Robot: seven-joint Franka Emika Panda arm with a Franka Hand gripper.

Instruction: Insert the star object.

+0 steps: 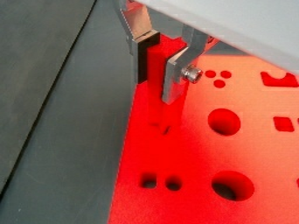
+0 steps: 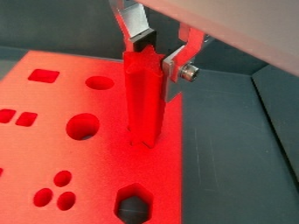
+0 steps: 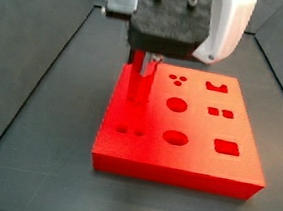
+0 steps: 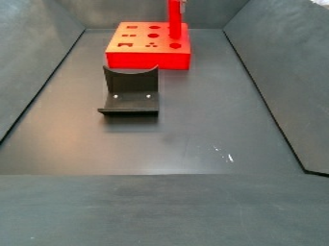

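My gripper [image 1: 159, 79] is shut on the star object [image 1: 156, 63], a slim bright red peg with a star-shaped section, and holds it upright by its upper part. In both wrist views the silver fingers clamp it from two sides, gripper [image 2: 156, 61], peg [image 2: 142, 105]. The peg's lower end meets the top of the flat red block [image 2: 47, 166] near one edge; I cannot tell whether it sits in a hole. In a side view the gripper [image 3: 144, 65] hangs over the block's far left part [image 3: 177, 159], peg [image 3: 136, 84] below it. In a side view the peg [image 4: 174, 24] stands on the block [image 4: 141, 60].
The block has several shaped holes, among them a round one [image 2: 82, 127] and a hexagonal one [image 2: 132, 208]. A dark grey curved stand [image 4: 130, 91] sits on the dark floor in front of the block. Sloping grey walls [image 4: 38, 67] enclose the floor.
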